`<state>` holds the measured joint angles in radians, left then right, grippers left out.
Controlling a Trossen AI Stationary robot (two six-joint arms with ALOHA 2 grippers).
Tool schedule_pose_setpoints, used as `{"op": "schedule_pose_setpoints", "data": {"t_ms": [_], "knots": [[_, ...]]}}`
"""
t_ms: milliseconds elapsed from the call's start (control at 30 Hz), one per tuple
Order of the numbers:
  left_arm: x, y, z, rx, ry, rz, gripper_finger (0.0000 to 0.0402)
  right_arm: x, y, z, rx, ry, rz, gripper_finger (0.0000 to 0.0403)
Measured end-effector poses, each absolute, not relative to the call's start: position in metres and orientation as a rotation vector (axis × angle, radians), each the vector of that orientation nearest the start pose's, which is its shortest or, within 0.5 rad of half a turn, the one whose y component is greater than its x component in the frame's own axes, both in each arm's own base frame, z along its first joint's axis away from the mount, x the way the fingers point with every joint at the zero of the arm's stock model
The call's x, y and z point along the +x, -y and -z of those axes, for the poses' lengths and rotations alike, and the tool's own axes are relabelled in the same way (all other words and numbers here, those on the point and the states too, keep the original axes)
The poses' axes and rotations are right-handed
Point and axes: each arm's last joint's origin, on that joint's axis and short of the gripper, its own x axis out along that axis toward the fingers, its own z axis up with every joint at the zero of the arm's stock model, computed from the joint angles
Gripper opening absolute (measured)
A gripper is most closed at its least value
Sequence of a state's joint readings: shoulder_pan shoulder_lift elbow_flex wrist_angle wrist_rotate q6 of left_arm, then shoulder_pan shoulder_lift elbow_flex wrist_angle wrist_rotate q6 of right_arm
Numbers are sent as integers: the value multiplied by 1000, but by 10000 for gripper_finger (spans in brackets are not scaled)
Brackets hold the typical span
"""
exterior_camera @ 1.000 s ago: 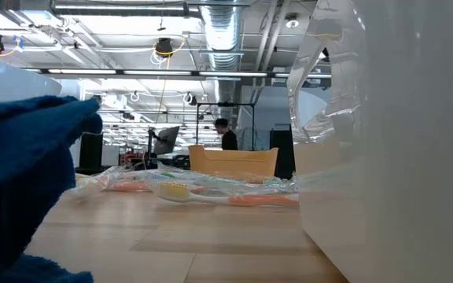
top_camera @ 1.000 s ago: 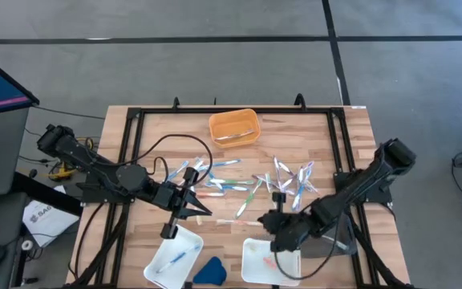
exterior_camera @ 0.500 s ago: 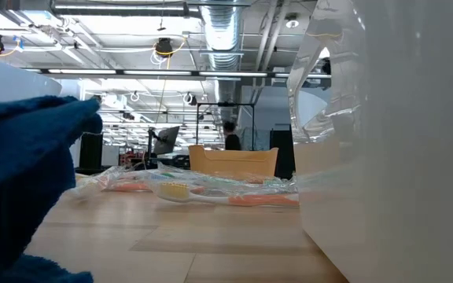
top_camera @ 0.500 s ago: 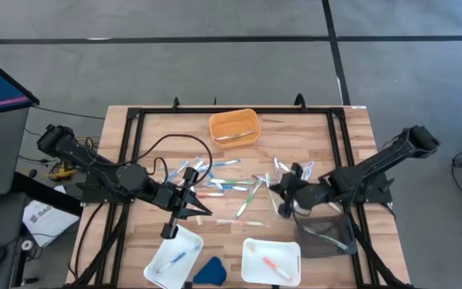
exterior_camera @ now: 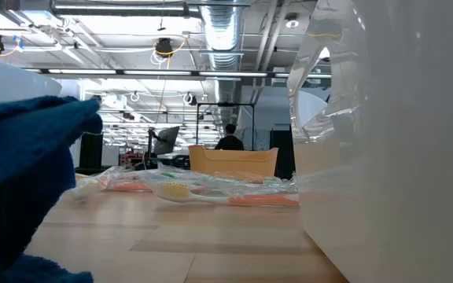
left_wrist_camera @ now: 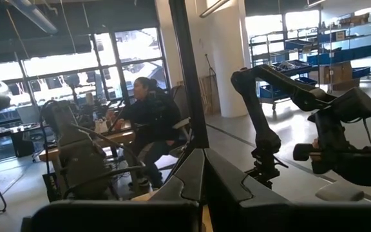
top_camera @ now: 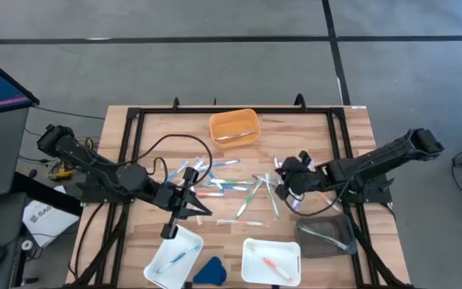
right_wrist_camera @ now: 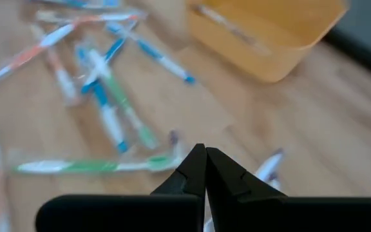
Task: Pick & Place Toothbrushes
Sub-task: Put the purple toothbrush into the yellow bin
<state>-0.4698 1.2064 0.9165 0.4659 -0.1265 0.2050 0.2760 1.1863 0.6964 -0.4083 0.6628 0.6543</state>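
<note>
Many thin toothbrushes [top_camera: 235, 186] in blue, green, orange and white lie scattered flat on the wooden table's middle; they also show in the right wrist view [right_wrist_camera: 108, 109] and the low view [exterior_camera: 203, 190]. My right gripper [top_camera: 281, 177] is shut and hovers over the right part of the pile, tilted down, with nothing between its fingers [right_wrist_camera: 205, 158]. My left gripper [top_camera: 205, 210] is shut and waits left of the pile, raised above the table and pointing level into the room [left_wrist_camera: 203, 161]. One blue toothbrush lies in the left white tray [top_camera: 173, 255], one orange in the right white tray [top_camera: 271, 261].
An orange tray [top_camera: 233, 127] holding a toothbrush stands at the far middle. A dark grey tray [top_camera: 326, 237] sits near right. A dark-blue wedge [top_camera: 209, 271] lies between the white trays. A black frame [top_camera: 135, 120] runs round the table. People show in the room beyond.
My right gripper has drawn back from over the right white tray toward the table's far edge, rolling about its own axis, and now hangs over the scattered toothbrushes. It has stayed shut. The orange toothbrush rests in that tray.
</note>
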Motion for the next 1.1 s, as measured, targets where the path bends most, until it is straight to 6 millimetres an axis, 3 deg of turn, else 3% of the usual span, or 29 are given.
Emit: {"op": "schedule_pose_setpoints", "data": {"t_ms": [300,633,1100], "knots": [[246,119,-354,151,202,317,5,218,-18,-215,179,-654,734,0],[246,119,-354,151,202,317,5,209,-21,-209,184,-733,764,0],[246,119,-354,151,201,317,5,211,-22,-208,251,-734,738,0]]}}
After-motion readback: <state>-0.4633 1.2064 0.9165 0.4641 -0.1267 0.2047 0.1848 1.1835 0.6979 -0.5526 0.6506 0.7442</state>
